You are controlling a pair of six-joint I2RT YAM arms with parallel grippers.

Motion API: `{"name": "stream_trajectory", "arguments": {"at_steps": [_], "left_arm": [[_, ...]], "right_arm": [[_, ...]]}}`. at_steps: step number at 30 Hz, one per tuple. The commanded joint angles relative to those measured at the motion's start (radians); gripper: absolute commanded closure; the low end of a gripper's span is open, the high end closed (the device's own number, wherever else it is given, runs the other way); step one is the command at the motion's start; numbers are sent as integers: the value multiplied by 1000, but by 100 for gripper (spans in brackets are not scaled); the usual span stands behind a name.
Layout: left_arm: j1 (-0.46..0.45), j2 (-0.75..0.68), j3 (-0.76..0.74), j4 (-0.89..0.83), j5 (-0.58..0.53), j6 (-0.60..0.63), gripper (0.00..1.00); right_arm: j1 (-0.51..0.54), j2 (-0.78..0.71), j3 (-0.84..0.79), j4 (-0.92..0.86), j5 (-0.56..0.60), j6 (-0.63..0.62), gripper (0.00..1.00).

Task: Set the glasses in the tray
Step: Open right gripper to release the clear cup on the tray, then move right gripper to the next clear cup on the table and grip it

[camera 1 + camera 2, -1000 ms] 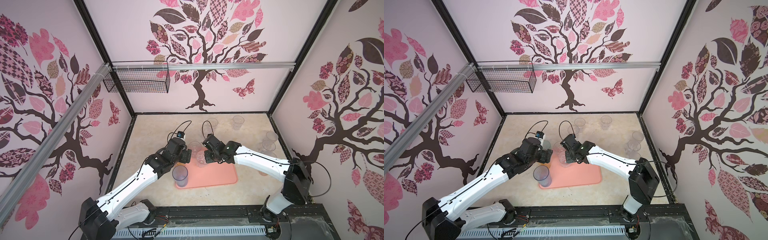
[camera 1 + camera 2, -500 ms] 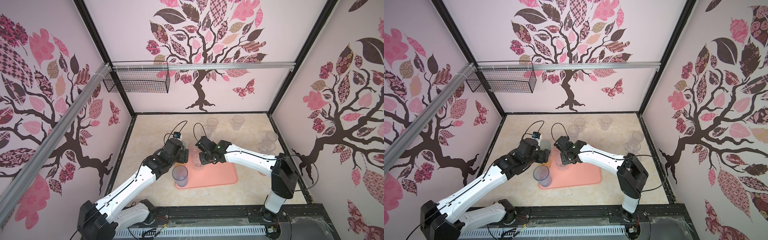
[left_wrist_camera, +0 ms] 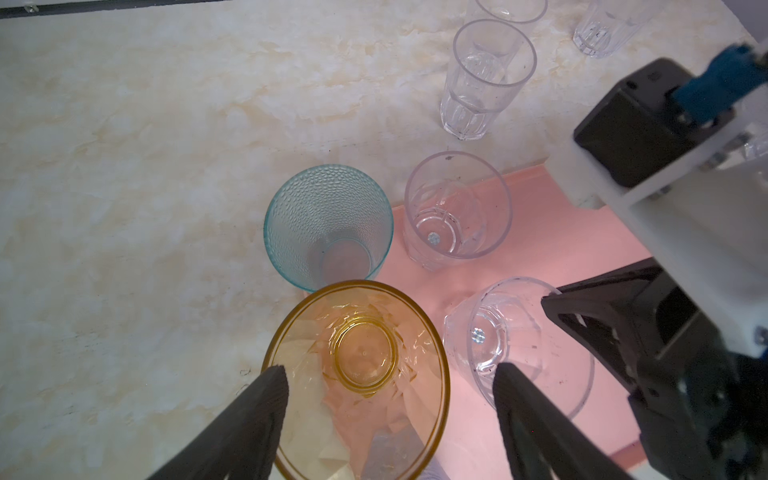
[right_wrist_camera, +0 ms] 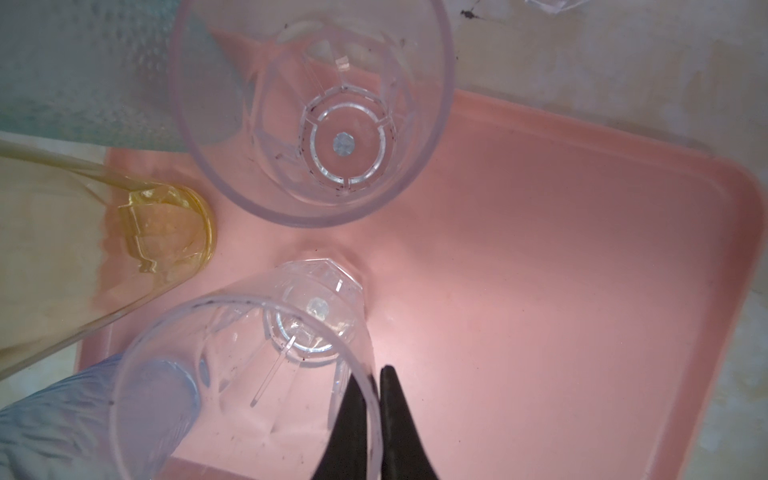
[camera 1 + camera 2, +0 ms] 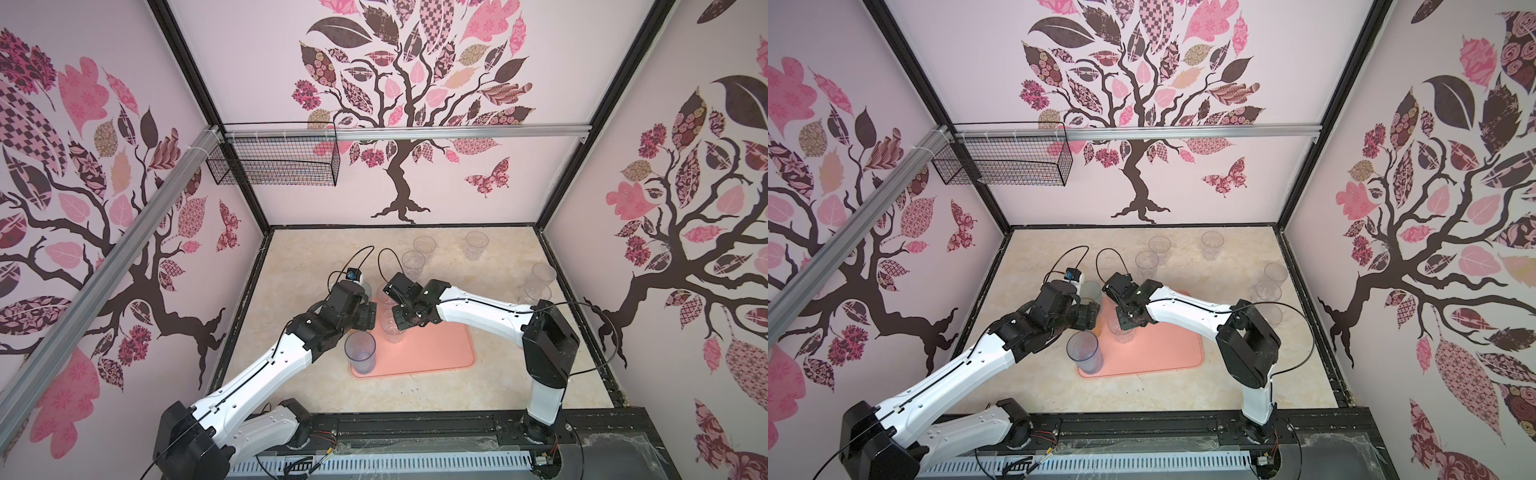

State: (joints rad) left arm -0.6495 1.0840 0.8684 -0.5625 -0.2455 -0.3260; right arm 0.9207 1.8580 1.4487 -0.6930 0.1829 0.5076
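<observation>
Right now, the clear glass (image 4: 249, 374) hangs over the pink tray (image 4: 540, 249). Its mouth is up, it leans a little, and its bottom points at a bare pink spot. I cannot tell if the bottom touches the tray yet.

The right hand (image 4: 372, 382) has it. Its 2 fingers (image 4: 395, 415) are pressed together on the glass wall, 1 inside the cup and 1 outside. So I think the way to go is straight down, and then the fingers let go.

The spot is tight. Another clear glass (image 4: 311, 112) stands on the tray just beyond it. The amber glass (image 3: 357, 374) is just beside it, at the tray's edge. The left hand (image 3: 390, 370) is around that amber glass with its fingers apart. 1 finger is at the rim and the other is clear of it.

A teal glass (image 3: 328, 228) stands on the tray, at its far left corner. A blue glass (image 5: 360, 351) is on the tray's near corner. More clear glasses (image 5: 476, 245) wait far back on the desk.
</observation>
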Motion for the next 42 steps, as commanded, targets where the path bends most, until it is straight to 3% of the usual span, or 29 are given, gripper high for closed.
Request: {"name": "stream_trajectory", "arguments": {"at_steps": [1,15,17,22,29,35,39,42], "left_arm": [[4,-3,-16,17,2,-4,18],[4,1,-17,14,0,8,18],[4,2,-16,13,-1,10,18],[4,5,-7,10,-4,13,18],[5,-13,42,-26,-35,37,18],[4,-6,98,22,41,79,19],[-35,24,110,168,103,96,19],[-56,104,158,225,123,85,19]], "right_arm": [[2,32,39,-8,14,-15,100],[2,86,62,3,8,-24,96],[2,81,62,3,5,-26,90],[1,44,62,0,-11,-37,60],[-22,-75,114,-61,-24,-65,53],[-156,-235,53,-10,-108,-91,49],[-306,-258,26,10,-152,-90,48],[-388,-243,34,38,-116,-98,47]]}}
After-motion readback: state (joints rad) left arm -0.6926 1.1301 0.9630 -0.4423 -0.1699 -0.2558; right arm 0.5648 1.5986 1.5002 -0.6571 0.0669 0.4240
